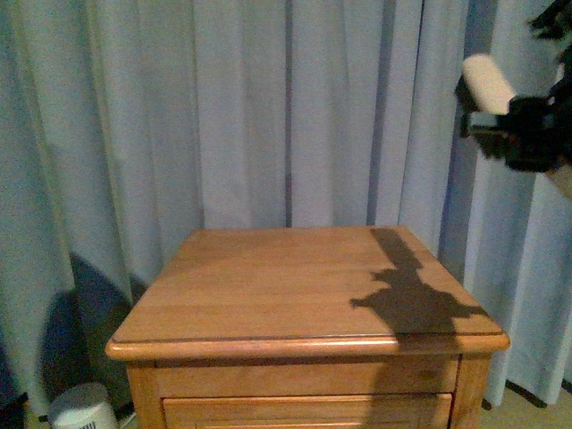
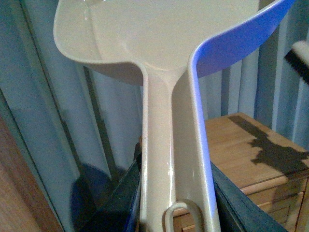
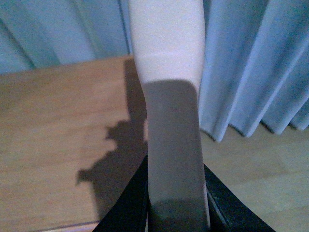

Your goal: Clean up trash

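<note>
The left gripper [image 2: 176,200] clamps the beige dustpan [image 2: 159,34] by its stem; its scoop shows bare plastic. The right gripper [image 3: 176,210] grips a pale handle [image 3: 166,43], possibly a brush's.

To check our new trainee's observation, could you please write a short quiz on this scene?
1. True or false: a paper ball lies on the wooden table.
2. The left hand holds: A) dustpan B) pillow C) cup.
3. Which hand shows in the front view?
Key: 1 false; 2 A; 3 the right hand, gripping a brush handle.
</note>
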Tool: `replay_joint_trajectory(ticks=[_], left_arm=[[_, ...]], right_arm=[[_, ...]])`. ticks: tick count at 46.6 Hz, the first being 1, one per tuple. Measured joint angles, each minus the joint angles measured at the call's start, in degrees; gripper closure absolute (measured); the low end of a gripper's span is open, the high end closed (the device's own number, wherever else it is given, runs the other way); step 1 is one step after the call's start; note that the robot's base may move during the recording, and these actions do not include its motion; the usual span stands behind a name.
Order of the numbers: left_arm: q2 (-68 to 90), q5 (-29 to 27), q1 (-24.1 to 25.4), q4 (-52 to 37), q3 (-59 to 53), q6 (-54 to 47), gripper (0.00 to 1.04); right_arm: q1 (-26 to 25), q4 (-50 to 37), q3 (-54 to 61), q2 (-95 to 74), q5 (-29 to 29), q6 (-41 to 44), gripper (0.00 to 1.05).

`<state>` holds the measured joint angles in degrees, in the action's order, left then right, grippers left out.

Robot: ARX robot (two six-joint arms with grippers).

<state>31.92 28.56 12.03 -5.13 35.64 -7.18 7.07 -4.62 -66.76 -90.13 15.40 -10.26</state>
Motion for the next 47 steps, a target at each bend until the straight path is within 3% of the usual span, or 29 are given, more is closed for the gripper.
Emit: replay_joint_trajectory(ticks=[8,25,33,47], left_arm=[[0.00,0.02,0.00,0.00,0.00,0.00,0.77],[0.00,0.02,0.00,0.00,0.00,-0.02,0.77],[0.00,0.00,0.00,0.00,0.00,0.00,0.77],[0.00,0.02,0.00,0.00,0.00,-0.02,0.77]], right_arm=[[1.01,-7.34,13.62,15.85,5.07,3.23,0.84],[10.14,-5.25,35.50,49.16,20.46,6.56,0.84],[13.84,-4.37,38.60,54.01,24.37,7.13,0.84],[15.12,-4.66,39.36,55.34,26.01,8.17,0.84]])
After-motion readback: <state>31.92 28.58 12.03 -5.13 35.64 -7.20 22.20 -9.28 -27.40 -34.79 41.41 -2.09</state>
